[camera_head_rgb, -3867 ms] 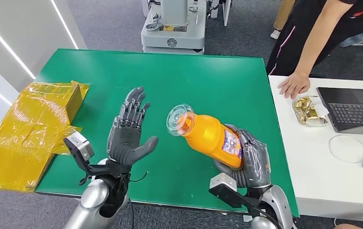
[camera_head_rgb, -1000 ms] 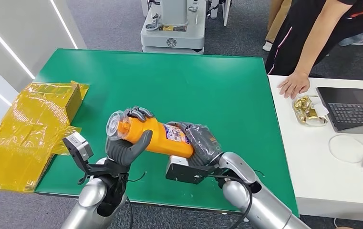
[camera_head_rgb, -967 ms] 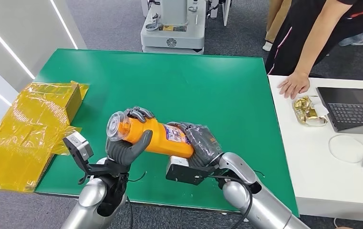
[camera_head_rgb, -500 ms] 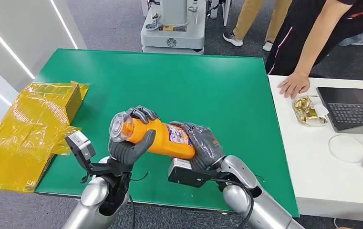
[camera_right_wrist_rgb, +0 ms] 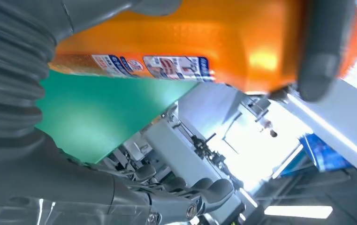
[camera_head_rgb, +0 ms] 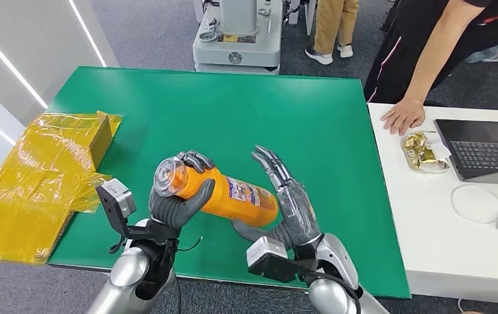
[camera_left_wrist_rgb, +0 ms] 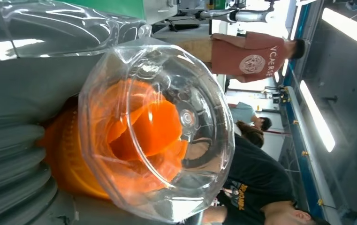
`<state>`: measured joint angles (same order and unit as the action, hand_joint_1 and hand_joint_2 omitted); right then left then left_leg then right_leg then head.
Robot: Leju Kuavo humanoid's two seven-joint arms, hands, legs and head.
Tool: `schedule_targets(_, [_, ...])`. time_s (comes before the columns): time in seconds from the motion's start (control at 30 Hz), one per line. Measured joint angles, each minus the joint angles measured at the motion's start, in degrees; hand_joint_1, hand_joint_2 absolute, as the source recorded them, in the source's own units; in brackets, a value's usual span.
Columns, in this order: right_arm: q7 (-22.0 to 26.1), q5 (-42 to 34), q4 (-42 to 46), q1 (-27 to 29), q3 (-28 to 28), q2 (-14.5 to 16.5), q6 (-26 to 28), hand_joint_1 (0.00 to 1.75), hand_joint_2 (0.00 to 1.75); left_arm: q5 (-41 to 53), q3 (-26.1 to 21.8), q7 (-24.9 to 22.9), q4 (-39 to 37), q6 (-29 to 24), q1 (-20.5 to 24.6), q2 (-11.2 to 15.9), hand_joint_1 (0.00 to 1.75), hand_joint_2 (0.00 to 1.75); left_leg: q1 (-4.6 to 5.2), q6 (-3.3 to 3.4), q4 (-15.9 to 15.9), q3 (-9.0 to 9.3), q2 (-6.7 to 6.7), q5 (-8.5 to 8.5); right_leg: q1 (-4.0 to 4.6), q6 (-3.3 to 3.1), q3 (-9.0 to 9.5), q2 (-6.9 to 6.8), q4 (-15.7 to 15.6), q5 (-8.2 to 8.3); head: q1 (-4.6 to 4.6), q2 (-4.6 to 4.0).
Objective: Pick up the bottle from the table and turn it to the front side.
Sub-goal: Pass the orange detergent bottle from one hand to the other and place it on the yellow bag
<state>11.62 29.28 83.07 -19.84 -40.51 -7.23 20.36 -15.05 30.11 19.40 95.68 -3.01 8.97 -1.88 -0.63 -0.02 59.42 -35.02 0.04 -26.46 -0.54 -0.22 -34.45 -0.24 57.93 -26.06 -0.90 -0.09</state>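
Observation:
An orange bottle [camera_head_rgb: 223,191] with a clear cap [camera_head_rgb: 167,176] lies nearly level above the green table [camera_head_rgb: 233,111], cap toward the left. My left hand [camera_head_rgb: 177,204] grips it around the neck end, thumb over the front. My right hand [camera_head_rgb: 293,208] is at the base end with its fingers spread and raised off the bottle; its thumb lies under the base, contact unclear. The left wrist view looks into the cap [camera_left_wrist_rgb: 153,126] held in the left hand [camera_left_wrist_rgb: 17,150]. The right wrist view has the labelled bottle [camera_right_wrist_rgb: 190,42] beyond the right hand [camera_right_wrist_rgb: 17,103].
A yellow-wrapped box [camera_head_rgb: 36,176] lies at the table's left edge. To the right stands a white table [camera_head_rgb: 442,255] with a laptop [camera_head_rgb: 488,150], a cable [camera_head_rgb: 485,208] and a gold packet [camera_head_rgb: 423,152]; a person's hand [camera_head_rgb: 403,118] rests there. A grey machine [camera_head_rgb: 236,39] stands behind.
My right hand has let go of the bottle's base and spread its fingers. The left hand keeps hold, with the bottle shifted slightly right. A person behind has walked left.

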Motion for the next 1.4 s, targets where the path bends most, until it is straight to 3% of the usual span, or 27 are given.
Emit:
schedule_targets(0.17, [2.95, -2.42, 5.99, 4.89, 1.31, 0.00, 3.45, 0.00, 1.75, 0.64, -0.67, -0.02, 0.01, -0.23, -0.21, 0.21, 1.75, 1.75, 0.00, 0.00, -0.01, 0.00, -0.02, 0.00, 0.00, 0.00, 0.01, -0.06, 0.00, -0.01, 0.00, 0.00])
schedule_targets(0.3, [3.97, -4.52, 12.54, 10.58, 2.42, 0.01, 5.59, 0.00, 1.75, 3.78, -2.90, -1.47, 0.01, -3.98, -0.26, 0.37, 1.75, 1.75, 0.00, 0.01, -0.02, 0.00, -0.01, -0.01, 0.00, 0.00, 0.00, -0.03, 0.00, -0.01, -0.01, 0.00])
schedule_targets(0.57, [3.98, -5.97, 18.20, 18.25, 6.15, 0.97, 3.37, 0.00, 1.75, 20.61, -10.26, -3.06, 0.92, -10.91, -0.29, 2.83, 1.75, 1.75, -0.01, 0.02, -0.03, 0.01, 0.00, -0.01, 0.01, -0.04, 0.01, -0.02, 0.02, -0.04, -0.01, 0.00])
schedule_targets(0.8, [5.51, -8.20, 20.95, 21.07, 8.46, 2.03, -0.33, 0.00, 1.75, 34.53, -16.13, -7.74, 4.12, -11.86, -0.83, 6.36, 1.75, 1.75, -0.01, 0.02, -0.04, 0.00, 0.00, -0.01, 0.01, -0.04, 0.01, -0.02, 0.02, -0.05, 0.00, 0.00])
schedule_targets(1.17, [6.84, -10.04, 26.17, 24.68, 9.95, 2.05, -0.27, 0.00, 1.75, 47.69, -20.22, -13.74, 6.19, -9.76, -0.67, 20.09, 1.75, 1.75, -0.03, -0.01, -0.05, 0.04, 0.03, -0.03, 0.03, -0.13, -0.01, 0.01, 0.03, -0.12, 0.00, 0.00])
schedule_targets(1.4, [7.15, -10.49, 27.51, 25.46, 10.05, 2.05, -0.27, 0.00, 1.75, 54.72, -19.78, -16.88, 5.01, -3.20, 1.47, 27.24, 1.75, 1.75, -0.03, -0.01, -0.05, 0.04, 0.04, -0.03, 0.02, -0.13, -0.03, 0.02, 0.02, -0.12, 0.00, 0.00])
